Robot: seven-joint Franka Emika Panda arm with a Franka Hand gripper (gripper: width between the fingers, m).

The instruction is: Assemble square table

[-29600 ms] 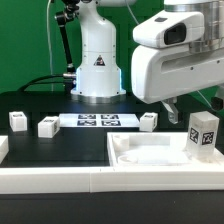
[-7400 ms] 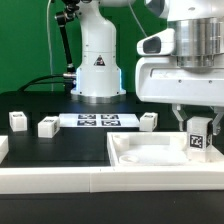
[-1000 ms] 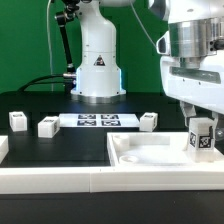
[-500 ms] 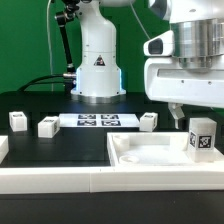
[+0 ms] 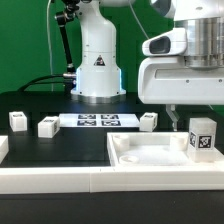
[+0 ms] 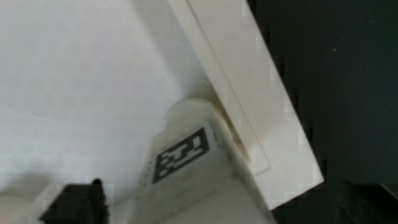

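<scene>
The square table's top is a large white slab (image 5: 150, 157) lying flat at the exterior view's right. One white leg (image 5: 203, 136) with a black-and-white tag stands upright on the slab's near right corner. My gripper (image 5: 195, 115) hangs just above that leg, open and holding nothing. Three more short white legs (image 5: 17, 120) (image 5: 47, 126) (image 5: 149, 121) lie on the black table. In the wrist view the tagged leg (image 6: 189, 152) sits against the slab's raised rim (image 6: 240, 85), and one dark finger (image 6: 75, 202) shows on each side of it, apart from it.
The marker board (image 5: 98, 121) lies flat between the loose legs. A long white border rail (image 5: 55, 181) runs along the front. The robot's white base (image 5: 97, 60) stands behind the marker board, before a green backdrop.
Over the last second the jaws have stayed open and the hand has lowered a little. The leg stays standing on the slab's corner.
</scene>
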